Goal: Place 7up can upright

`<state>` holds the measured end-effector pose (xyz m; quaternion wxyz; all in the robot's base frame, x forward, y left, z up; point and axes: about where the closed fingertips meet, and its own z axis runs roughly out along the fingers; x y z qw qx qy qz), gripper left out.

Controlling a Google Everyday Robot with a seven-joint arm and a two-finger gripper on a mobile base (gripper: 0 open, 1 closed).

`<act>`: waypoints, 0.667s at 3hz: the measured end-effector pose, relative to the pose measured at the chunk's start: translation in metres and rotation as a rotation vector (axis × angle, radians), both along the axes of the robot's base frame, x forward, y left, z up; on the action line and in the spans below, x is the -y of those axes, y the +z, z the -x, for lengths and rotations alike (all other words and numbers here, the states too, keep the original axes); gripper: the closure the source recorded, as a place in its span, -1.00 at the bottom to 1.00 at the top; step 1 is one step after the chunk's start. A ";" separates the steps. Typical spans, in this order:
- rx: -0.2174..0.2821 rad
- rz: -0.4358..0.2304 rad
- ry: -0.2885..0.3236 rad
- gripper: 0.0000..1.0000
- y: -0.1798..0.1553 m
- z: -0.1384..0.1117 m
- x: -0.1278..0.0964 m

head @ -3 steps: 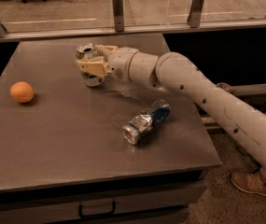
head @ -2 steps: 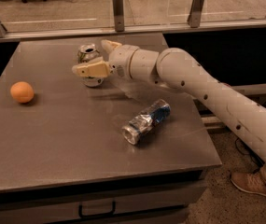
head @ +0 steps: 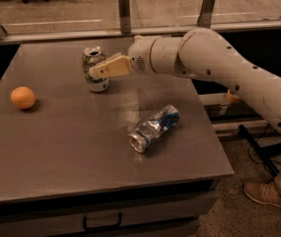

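The 7up can (head: 92, 59), dented silver with a green and white label, stands upright on the table (head: 56, 147) at the back, left of the middle. My gripper (head: 96, 72) is open at the can's right side. Its near finger (head: 108, 69) crosses in front of the can's lower half, and the other finger is mostly hidden behind the near one. The can rests on the table by itself.
A crushed silver can with a blue label (head: 154, 128) lies on its side near the table's right front. An orange (head: 22, 97) sits at the left edge. A glass railing (head: 124, 9) runs behind the table. A person's shoe (head: 265, 194) is on the floor at the right.
The gripper was already open at the can a second ago. It has since drawn back to the right, while the can stays upright in the same spot.
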<state>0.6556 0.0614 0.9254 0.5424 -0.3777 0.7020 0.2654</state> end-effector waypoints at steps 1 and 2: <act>-0.017 0.113 -0.137 -1.00 0.024 0.014 0.044; -0.020 0.099 -0.208 -1.00 0.056 0.022 0.061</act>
